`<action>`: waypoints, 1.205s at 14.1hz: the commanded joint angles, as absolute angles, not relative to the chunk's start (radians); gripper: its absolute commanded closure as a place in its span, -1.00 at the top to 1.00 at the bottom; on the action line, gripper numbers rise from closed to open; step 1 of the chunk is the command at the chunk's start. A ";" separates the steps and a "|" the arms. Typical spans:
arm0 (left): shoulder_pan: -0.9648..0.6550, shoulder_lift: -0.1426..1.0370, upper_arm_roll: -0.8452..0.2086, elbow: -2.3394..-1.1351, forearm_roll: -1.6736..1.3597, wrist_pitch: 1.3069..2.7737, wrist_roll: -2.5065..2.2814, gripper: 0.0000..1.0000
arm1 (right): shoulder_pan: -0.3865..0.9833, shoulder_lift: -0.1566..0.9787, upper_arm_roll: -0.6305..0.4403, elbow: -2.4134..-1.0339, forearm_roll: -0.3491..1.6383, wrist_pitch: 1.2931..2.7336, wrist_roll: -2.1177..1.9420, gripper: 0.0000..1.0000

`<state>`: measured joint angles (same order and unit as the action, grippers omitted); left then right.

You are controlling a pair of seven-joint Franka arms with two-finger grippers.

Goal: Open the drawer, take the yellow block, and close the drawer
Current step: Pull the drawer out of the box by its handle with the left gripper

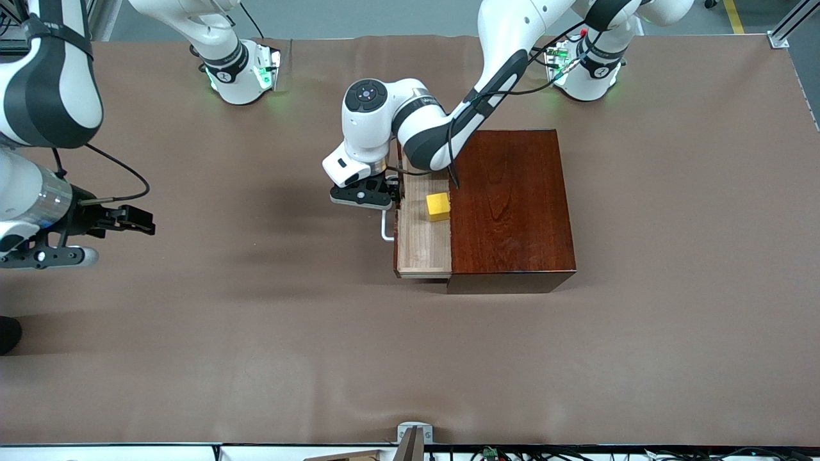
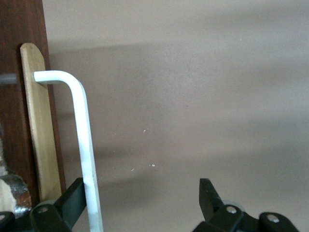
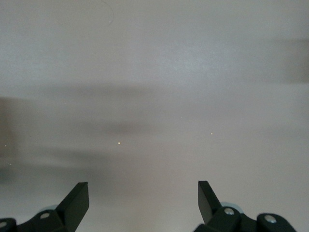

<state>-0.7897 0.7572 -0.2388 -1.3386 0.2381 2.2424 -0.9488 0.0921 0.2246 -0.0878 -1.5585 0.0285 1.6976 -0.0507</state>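
The drawer stands pulled partly out of the dark reddish-brown box, toward the right arm's end of the table. The yellow block lies in the drawer, uncovered. My left gripper is at the drawer's front, open, with the white handle between its fingers. In the left wrist view the handle runs close by one finger of the left gripper; the other finger stands well apart. My right gripper waits, open and empty, over bare table; the right wrist view shows this gripper above the cloth.
A brown cloth covers the table. The two arm bases stand along the edge farthest from the front camera. A small metal bracket sits at the edge nearest that camera.
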 commanded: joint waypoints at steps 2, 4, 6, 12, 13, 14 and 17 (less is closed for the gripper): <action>-0.844 0.819 -0.261 -1.272 0.199 2.381 -0.959 1.00 | 0.106 0.227 -0.092 -1.551 0.034 1.697 -0.063 1.00; -0.857 0.821 -0.259 -1.269 0.199 2.391 -0.957 1.00 | 0.121 0.227 -0.091 -1.546 0.034 1.697 -0.064 1.00; -0.861 0.824 -0.259 -1.269 0.201 2.405 -0.957 1.00 | 0.138 0.227 -0.091 -1.543 0.035 1.695 -0.069 1.00; -0.873 0.836 -0.264 -1.255 0.195 2.470 -0.960 1.00 | 0.127 0.227 -0.092 -1.545 0.118 1.700 -0.212 1.00; -0.873 0.836 -0.264 -1.243 0.172 2.470 -0.960 1.00 | 0.124 0.227 -0.092 -1.545 0.120 1.700 -0.221 1.00; -0.873 0.836 -0.264 -1.236 0.161 2.470 -0.960 1.00 | 0.126 0.227 -0.092 -1.545 0.120 1.700 -0.244 1.00; -0.873 0.833 -0.265 -1.224 0.156 2.470 -0.960 1.00 | 0.130 0.227 -0.091 -1.548 0.126 1.700 -0.368 1.00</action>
